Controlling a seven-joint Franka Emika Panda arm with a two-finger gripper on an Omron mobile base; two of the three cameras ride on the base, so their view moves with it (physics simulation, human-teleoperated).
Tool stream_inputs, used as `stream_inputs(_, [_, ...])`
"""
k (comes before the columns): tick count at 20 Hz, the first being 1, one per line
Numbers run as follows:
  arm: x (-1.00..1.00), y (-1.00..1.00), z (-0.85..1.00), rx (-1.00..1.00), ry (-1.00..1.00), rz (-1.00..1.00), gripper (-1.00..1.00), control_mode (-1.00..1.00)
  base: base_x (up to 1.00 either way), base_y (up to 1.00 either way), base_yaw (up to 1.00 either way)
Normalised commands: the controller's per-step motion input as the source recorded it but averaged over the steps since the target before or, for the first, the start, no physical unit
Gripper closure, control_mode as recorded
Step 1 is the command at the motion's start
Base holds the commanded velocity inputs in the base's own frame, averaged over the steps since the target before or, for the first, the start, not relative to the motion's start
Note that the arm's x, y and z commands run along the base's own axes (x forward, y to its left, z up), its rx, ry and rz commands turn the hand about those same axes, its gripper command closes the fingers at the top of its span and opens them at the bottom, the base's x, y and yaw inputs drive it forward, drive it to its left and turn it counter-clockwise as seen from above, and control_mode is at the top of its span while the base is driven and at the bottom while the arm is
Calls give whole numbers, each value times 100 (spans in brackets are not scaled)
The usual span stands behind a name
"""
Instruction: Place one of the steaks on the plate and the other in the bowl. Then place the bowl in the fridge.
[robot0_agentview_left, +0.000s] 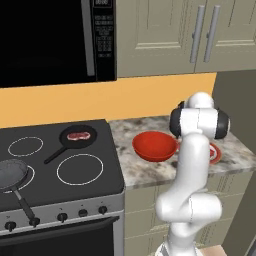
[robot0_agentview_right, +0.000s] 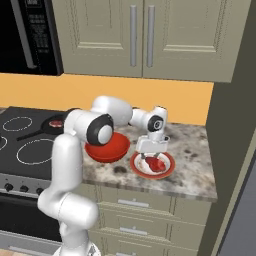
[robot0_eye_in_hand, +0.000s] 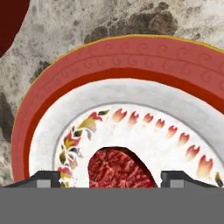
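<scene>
My gripper (robot0_agentview_right: 151, 150) hangs just above the plate (robot0_agentview_right: 170, 171), open, its fingertips (robot0_eye_in_hand: 47, 179) standing wide on either side of a dark red steak (robot0_eye_in_hand: 118, 168) that lies flat on the plate's white centre (robot0_eye_in_hand: 144, 98). The same steak (robot0_agentview_right: 156, 164) shows free below the fingers. My arm partly hides the plate (robot0_agentview_left: 215, 153). Left of it on the counter sits the all-red bowl (robot0_agentview_left: 155, 146) (robot0_agentview_right: 114, 150), with nothing in it. The second steak (robot0_agentview_left: 79, 135), paler with white edges, lies in a black pan (robot0_agentview_left: 75, 141) on the stove's back burner. The fridge is only partly in view.
A second, grey pan (robot0_agentview_left: 11, 175) sits on the stove's front left burner. The black microwave (robot0_agentview_left: 55, 40) hangs over the stove, and cupboards (robot0_agentview_right: 140, 35) over the counter. A tall dark panel (robot0_agentview_right: 232, 125) closes the marble counter (robot0_agentview_right: 195, 150) on the right.
</scene>
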Motion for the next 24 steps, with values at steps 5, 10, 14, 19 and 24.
stream_inputs(5, [-65,23,56,-3,-10,-13,-100,-100,0,0,0])
stream_inputs(10, [-100,90,58,-23,-24,-22,-100,-100,0,0,0])
stream_inputs(14, [-100,94,65,-32,-26,-16,-100,-100,0,0,0])
stream_inputs(19, [-79,56,79,-13,-5,-30,-100,-100,0,0,0])
stream_inputs(24, [-25,13,79,2,0,-72,-100,-100,0,0,0])
